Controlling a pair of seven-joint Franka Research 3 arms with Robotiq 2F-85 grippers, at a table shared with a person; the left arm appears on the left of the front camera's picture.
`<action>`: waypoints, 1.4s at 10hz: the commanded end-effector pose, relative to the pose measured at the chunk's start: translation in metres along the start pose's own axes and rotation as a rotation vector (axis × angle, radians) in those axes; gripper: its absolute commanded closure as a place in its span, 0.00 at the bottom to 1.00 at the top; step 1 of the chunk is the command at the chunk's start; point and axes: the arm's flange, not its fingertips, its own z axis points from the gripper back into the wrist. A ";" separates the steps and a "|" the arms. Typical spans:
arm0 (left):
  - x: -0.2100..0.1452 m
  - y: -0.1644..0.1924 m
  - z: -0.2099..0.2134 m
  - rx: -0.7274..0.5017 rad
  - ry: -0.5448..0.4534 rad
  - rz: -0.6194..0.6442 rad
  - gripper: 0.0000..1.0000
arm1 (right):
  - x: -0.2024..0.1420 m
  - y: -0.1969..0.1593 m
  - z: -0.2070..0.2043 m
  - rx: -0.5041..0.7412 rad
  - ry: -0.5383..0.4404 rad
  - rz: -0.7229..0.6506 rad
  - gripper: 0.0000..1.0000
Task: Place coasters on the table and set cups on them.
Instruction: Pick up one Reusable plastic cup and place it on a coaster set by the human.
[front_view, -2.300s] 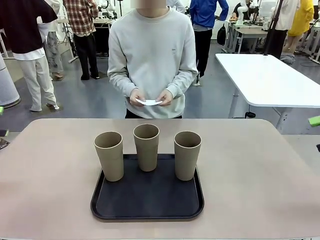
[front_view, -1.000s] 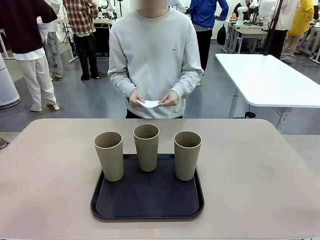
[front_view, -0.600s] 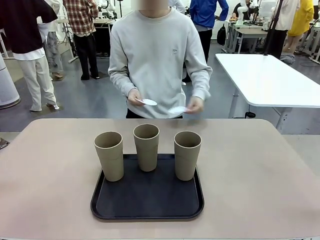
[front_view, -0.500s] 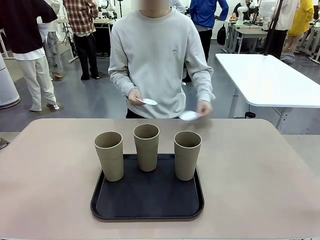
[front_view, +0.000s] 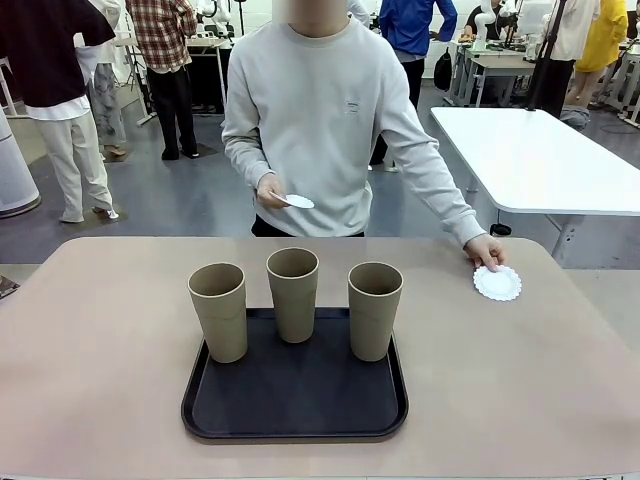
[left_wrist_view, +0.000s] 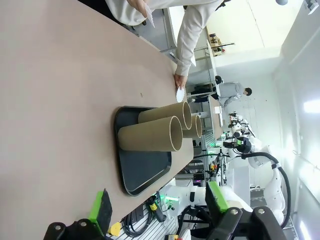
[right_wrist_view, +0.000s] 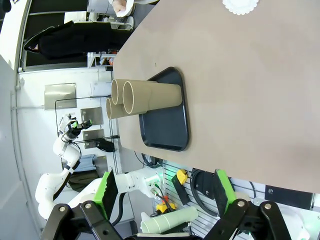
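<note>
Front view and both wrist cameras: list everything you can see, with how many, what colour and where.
cups: three, tan-brown, upright on the tray
tray: one, black, middle of the table, nearer the robot
coaster: one, white, flat on the table, far side toward the robot's right
held coasters: white, number unclear, in the raised hand
table: one, beige-tan
white table: one, behind, at the right
reaching hand: one, fingertips on the laid coaster
raised hand: one, at the person's waist
left end effector: open, empty
right end effector: open, empty
</note>
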 end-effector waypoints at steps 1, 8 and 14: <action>0.000 0.002 0.001 -0.008 -0.003 -0.011 0.00 | 0.002 -0.001 -0.001 0.019 0.003 0.008 0.00; 0.000 0.002 0.001 -0.008 -0.003 -0.011 0.00 | 0.002 -0.001 -0.001 0.019 0.003 0.008 0.00; 0.000 0.002 0.001 -0.008 -0.003 -0.011 0.00 | 0.068 0.083 -0.044 -0.021 0.122 0.892 0.00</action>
